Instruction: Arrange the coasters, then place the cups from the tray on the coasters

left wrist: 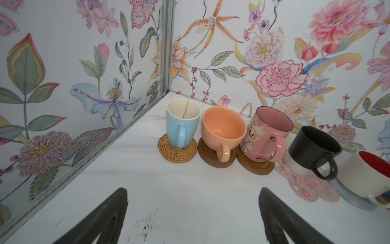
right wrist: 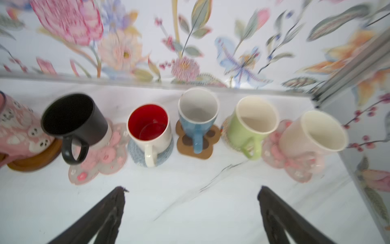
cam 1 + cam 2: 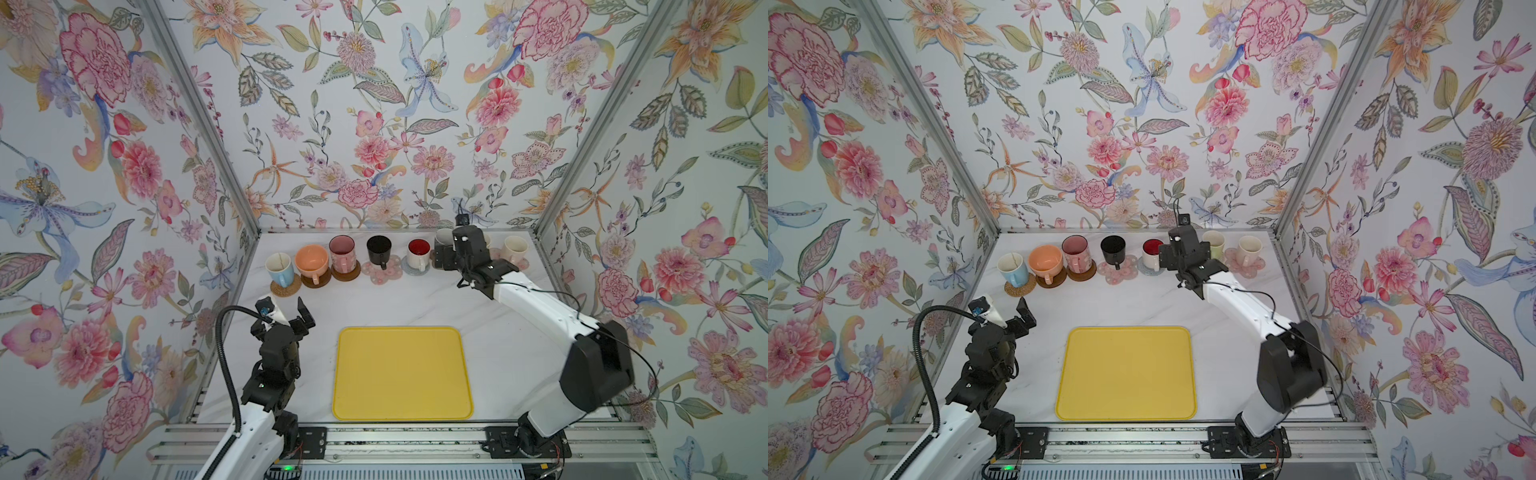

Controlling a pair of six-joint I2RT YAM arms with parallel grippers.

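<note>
Eight cups are sitting on coasters at twelve o'clock, tray lying bare, left tool and right tool released.

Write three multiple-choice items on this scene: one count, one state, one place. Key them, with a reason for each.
1. The yellow tray holds:
A. nothing
B. two mugs
C. four mugs

2. The left tool and the right tool are:
A. both shut
B. both open and empty
C. each shut on a mug

3. The darker blue mug stands:
A. on the yellow tray
B. in the left tool
C. on the brown paw coaster

Key:
1 A: both top views show the tray bare.
2 B: each wrist view shows the fingers spread with nothing between them.
3 C: the right wrist view shows the paw pads sticking out from under the mug.
</note>
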